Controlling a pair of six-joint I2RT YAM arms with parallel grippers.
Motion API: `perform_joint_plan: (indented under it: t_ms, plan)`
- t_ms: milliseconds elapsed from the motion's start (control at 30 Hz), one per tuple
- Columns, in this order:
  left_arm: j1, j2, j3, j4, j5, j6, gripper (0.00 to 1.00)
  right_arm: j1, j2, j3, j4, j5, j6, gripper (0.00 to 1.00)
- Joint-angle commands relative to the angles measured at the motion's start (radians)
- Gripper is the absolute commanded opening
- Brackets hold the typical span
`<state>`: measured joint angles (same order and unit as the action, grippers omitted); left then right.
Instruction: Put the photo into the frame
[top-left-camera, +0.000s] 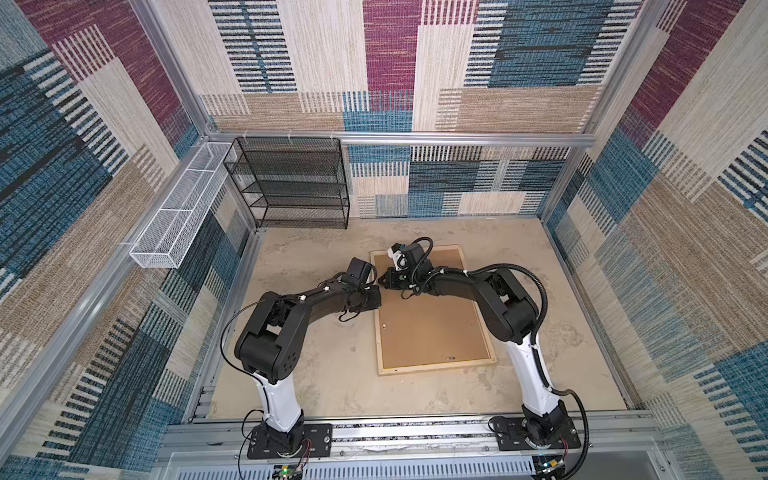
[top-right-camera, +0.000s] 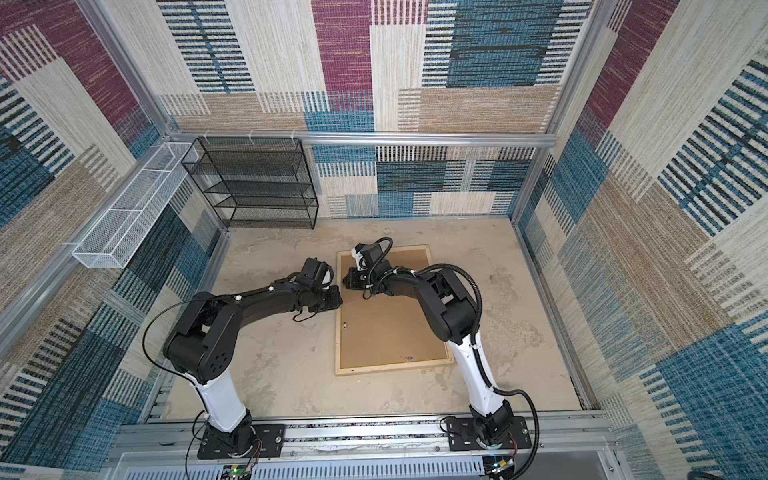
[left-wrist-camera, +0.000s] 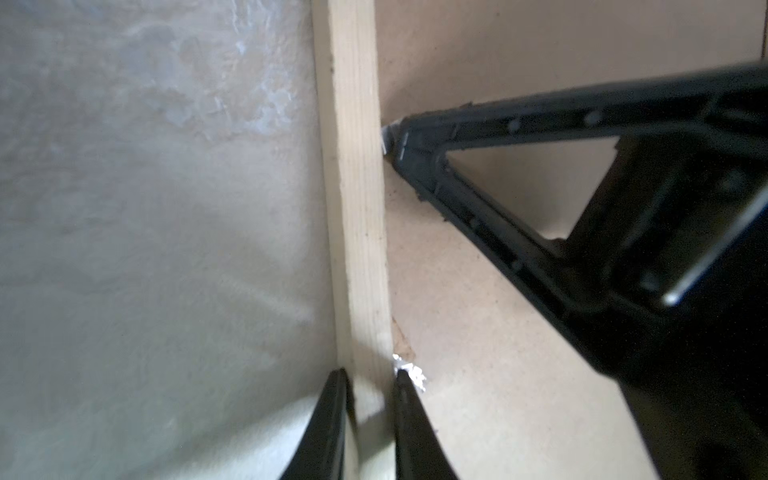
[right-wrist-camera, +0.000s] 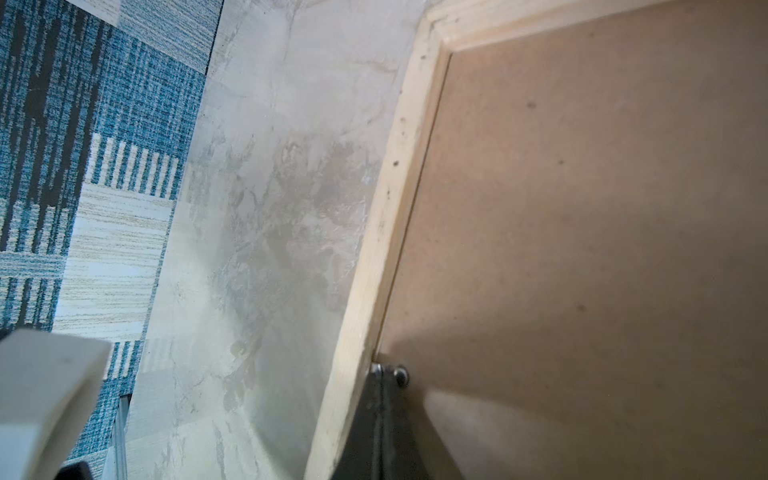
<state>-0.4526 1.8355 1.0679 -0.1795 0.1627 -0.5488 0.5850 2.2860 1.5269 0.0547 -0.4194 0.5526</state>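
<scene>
Left tool (left-wrist-camera: 368, 376): clenched across the frame's long left bar, one finger on the outer face and one on the inner; a grasp on the wood is read from the left wrist view.
Right tool (left-wrist-camera: 394, 143): clenched tight, with nothing wide held. Its tip is set against the inner edge of the same bar, where a small bright sliver is seen; whether that sliver is pinched cannot be told.
Metal tab (left-wrist-camera: 411, 374): a crumpled bright piece is seen just beside the left tool's inner finger, at the seam of bar and backing.
Frame (top-left-camera: 436, 367): laid face down and flat on the tabletop, right of centre in both top views, its long side running up the picture. Both tools meet at the upper part of its left bar.
Backing sheet (top-left-camera: 432, 328): brown fibreboard is seated inside the bars and covers the whole opening.
Photo: not seen in any view; whether it lies under the backing cannot be told.
Step in hand: judged to be work on the retaining tabs along the left bar, with the bar steadied meanwhile.
Doing it well: the bar should be kept pinned flat by the left tool, so that the frame is not slid across the tabletop (top-left-camera: 324, 365). The right tip should be kept low and driven along the board, not into it. Only light force is called for, since thin metal is easily bent and fibreboard easily gouged.
Risk: the two tools stand very near, and a slip could bring them together.
</scene>
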Motion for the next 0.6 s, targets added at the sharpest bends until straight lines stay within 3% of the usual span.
perform_joint_plan:
  t_ms: [0, 300, 567]
  plan:
    - [-0.006, 0.013, 0.008, -0.017, 0.103, 0.046, 0.06, 0.001, -0.003, -0.025, -0.056, 0.049, 0.009, 0.02]
    - [-0.006, 0.021, 0.015, -0.021, 0.1, 0.039, 0.06, 0.003, -0.026, -0.072, -0.032, 0.031, 0.017, 0.02]
    - [-0.006, 0.019, 0.014, -0.021, 0.106, 0.043, 0.06, 0.003, 0.018, -0.014, -0.04, 0.059, 0.029, 0.02]
